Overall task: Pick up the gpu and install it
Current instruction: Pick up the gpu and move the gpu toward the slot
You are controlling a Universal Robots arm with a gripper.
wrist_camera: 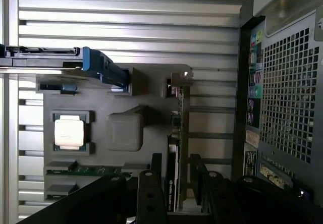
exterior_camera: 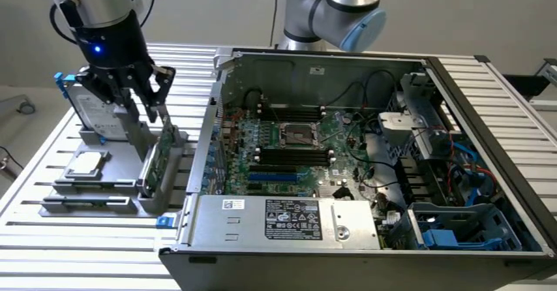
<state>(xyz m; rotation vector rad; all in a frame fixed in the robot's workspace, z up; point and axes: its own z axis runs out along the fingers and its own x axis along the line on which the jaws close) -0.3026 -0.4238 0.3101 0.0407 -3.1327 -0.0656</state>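
Claw [exterior_camera: 146,111] open, one finger on each side of the gpu [exterior_camera: 155,164], card standing on edge in a grey holder [exterior_camera: 96,186] on the slatted desk [exterior_camera: 87,248], just beside the open computer case [exterior_camera: 261,222], hard drive [exterior_camera: 91,108] and processor [exterior_camera: 85,164] in the same holder.

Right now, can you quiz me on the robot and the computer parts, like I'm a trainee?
1. True or false: the gpu is already plugged in inside the computer case.
2. The jaws are: A) shut tight on the gpu, B) open over the gpu, C) deep inside the computer case.
3. In the exterior view, on which side of the computer case does the gpu stand?
Key: 1 false, it stands outside the case; 2 B; 3 left.
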